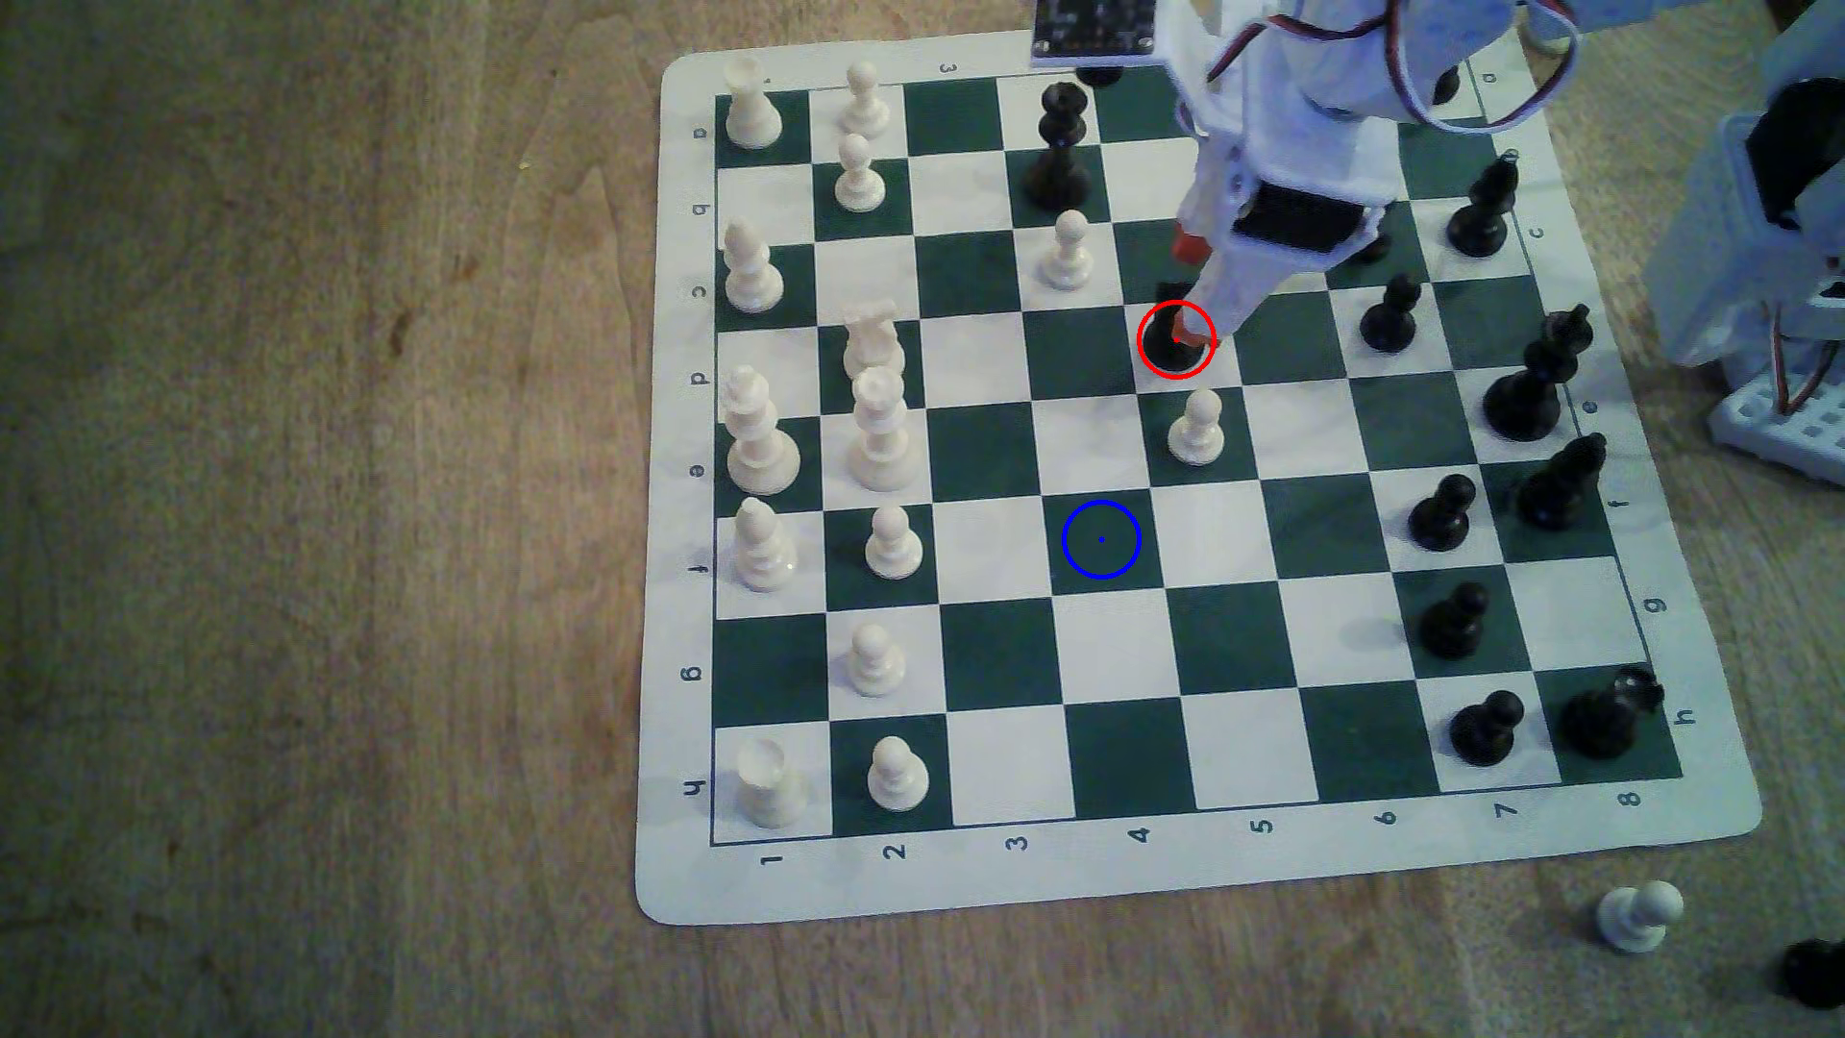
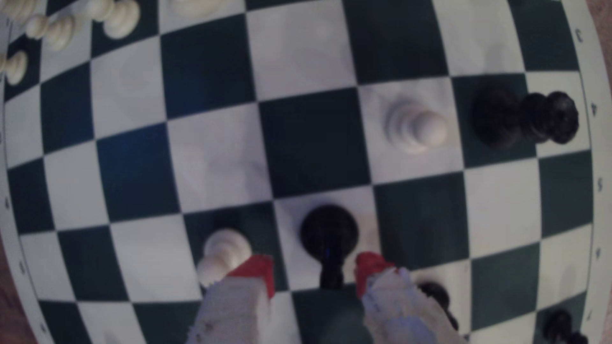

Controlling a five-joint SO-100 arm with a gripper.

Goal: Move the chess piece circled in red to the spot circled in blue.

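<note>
the exterior view is lit evenly and rather dimly, with a warm cast on the wooden table [image 1: 300, 499] and a soft, slightly grainy look. short, faint shadows are thrown by the pieces on the chessboard [image 1: 998, 649]; little glare is seen, only small highlights on the black pieces. the robot arm [image 1: 1288, 130] at the top is washed out and bluish. the wrist view is darker, cool-toned and blurred throughout; the board lines are bent strongly toward the edges. the red-tipped end effector [image 2: 314, 274] is out of focus.
</note>
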